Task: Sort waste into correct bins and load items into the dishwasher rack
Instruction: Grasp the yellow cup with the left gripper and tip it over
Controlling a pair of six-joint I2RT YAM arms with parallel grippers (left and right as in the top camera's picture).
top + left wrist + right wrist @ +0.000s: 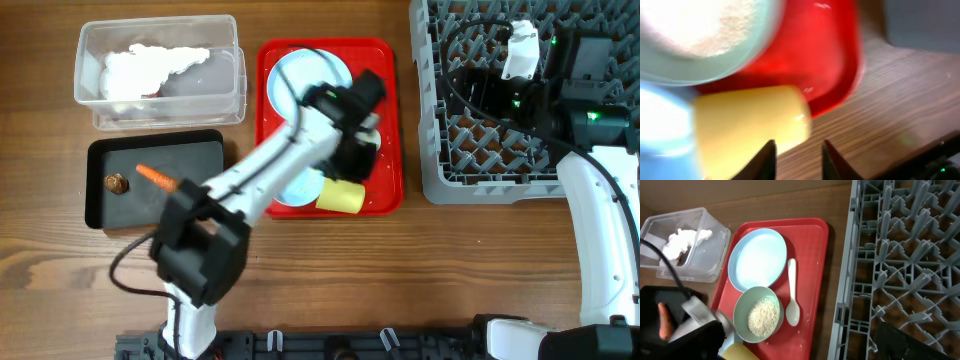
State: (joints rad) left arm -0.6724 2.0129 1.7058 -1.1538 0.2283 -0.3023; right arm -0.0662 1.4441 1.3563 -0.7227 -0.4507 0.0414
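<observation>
At corner of red tray (840,60), left gripper (798,160) narrowly parted beside yellow cup (750,125), wood table (890,110) beyond, right gripper (520,52) opening indiscernible

The serving tray (385,100) sat on the worktop (400,280), holding the plate (758,259), the bowl (742,311) of rice (763,317), the spoon (792,292) and the cup (340,197). The rack (480,185) stood to its right. On its left, the tub (225,80) held napkins (150,65); before it, the shallow tray (195,165) held a carrot piece (155,177) and lump (115,183).
</observation>
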